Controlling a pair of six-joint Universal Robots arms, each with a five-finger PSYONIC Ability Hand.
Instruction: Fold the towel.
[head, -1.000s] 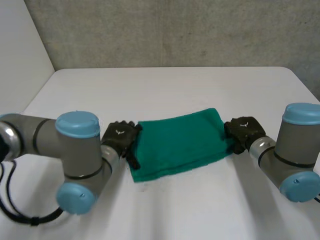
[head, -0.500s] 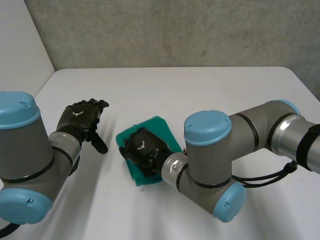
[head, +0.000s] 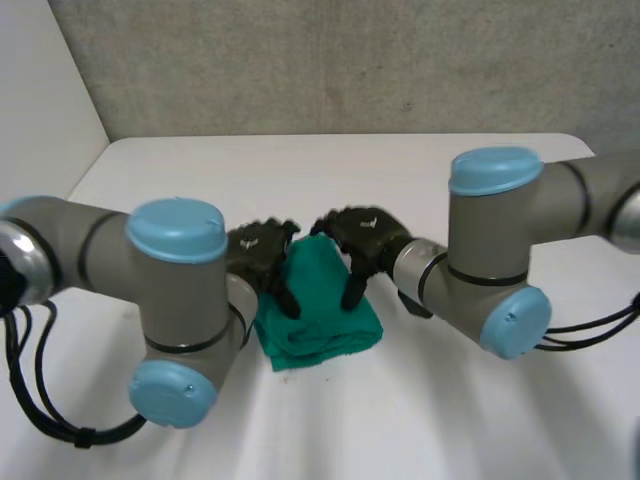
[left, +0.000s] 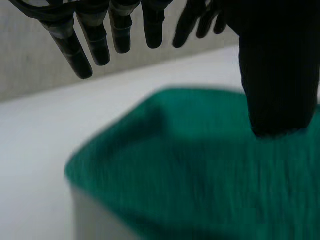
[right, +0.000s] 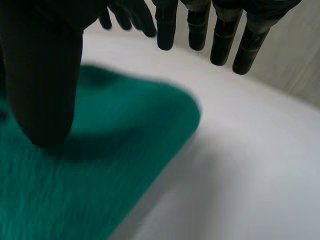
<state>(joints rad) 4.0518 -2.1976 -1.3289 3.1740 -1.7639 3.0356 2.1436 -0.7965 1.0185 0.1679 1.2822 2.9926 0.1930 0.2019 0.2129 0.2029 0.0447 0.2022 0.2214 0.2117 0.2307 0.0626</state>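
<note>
- Green, soft-looking cloth: the towel (head: 318, 318) lies near the middle of the white desk (head: 420, 170) as a small, thick bundle. Its corners are rounded, and layered edges show along its near side.
- Matte black, the left robot hand (head: 258, 252) sits at the towel's left edge and the right robot hand (head: 362, 236) at its right edge, with the bundle between them. Both are open, with straight fingers and nothing pinched.
- In the left wrist view, the fingers (left: 95, 40) hang straight and clear of the cloth, while the broad thumb (left: 277, 75) rests its tip on the towel's top.
- The right wrist view shows much the same: straight fingers (right: 222, 35) are off the cloth and the thumb (right: 42, 75) has its tip on the green surface, beside a rounded corner.
- Each wrist view also catches the other hand's fingertips just beyond its own.
- The head view adds the smooth grey arms (head: 90, 250) with light-blue caps, and a rough grey wall (head: 330, 60) behind the desk.
- The left arm's cap covers that hand's wrist.
- The towel's weave and its number of layers cannot be made out.
</note>
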